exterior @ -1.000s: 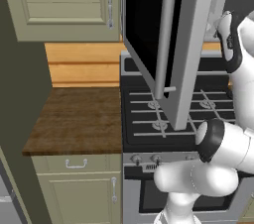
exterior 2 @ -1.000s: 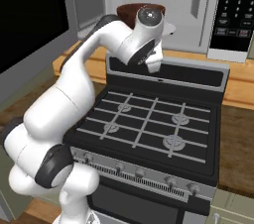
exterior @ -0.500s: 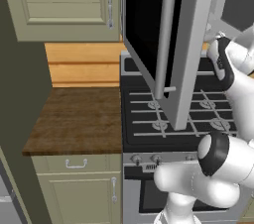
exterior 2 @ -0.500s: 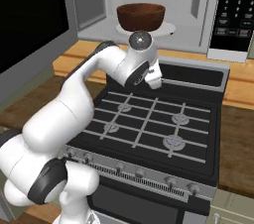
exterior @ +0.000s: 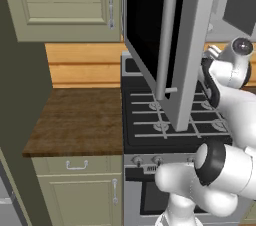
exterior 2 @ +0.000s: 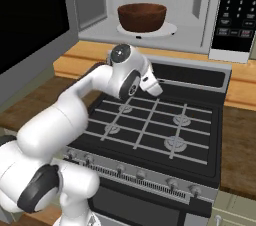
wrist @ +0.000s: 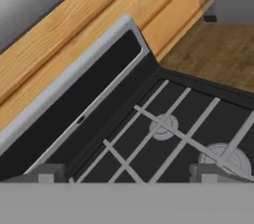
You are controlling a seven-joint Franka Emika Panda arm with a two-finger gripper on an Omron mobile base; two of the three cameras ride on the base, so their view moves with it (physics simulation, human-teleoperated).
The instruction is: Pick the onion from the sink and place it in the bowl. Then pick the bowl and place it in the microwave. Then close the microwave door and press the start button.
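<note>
The hand (wrist: 124,173) hangs empty over the black gas range (exterior 2: 150,130), its two finger tips (wrist: 47,172) spread wide apart at the bottom of the hand view with nothing between them. Under it that view shows the range's light grey grates and two round burners (wrist: 162,128), the range's dark back panel with its pale edge (wrist: 74,99), a band of light wood wall behind it, and a patch of brown worktop (wrist: 218,52) off to one side. In the right base view the hand's end (exterior 2: 152,86) points down toward the rear grates, apart from them, with the white arm (exterior 2: 75,115) bending back to the base in the lower left. Above and behind the range sits the microwave (exterior 2: 150,5), standing open. The bowl (exterior 2: 142,16), reddish-brown, rests upright on the pale round plate (exterior 2: 167,30) inside the cavity, well apart from the hand. I cannot tell whether the onion is in the bowl, as its inside is hidden from this angle. The microwave's control panel (exterior 2: 237,10) is to the right of the cavity. In the left base view the microwave door (exterior: 170,45) swings out toward the camera over the range, its black glass facing left and its slim silver bar handle (exterior: 167,30) running down its edge. Left of the range lies a dark brown wooden worktop (exterior: 75,120), with beige cabinet doors above (exterior: 65,2) and below (exterior: 80,195).
</note>
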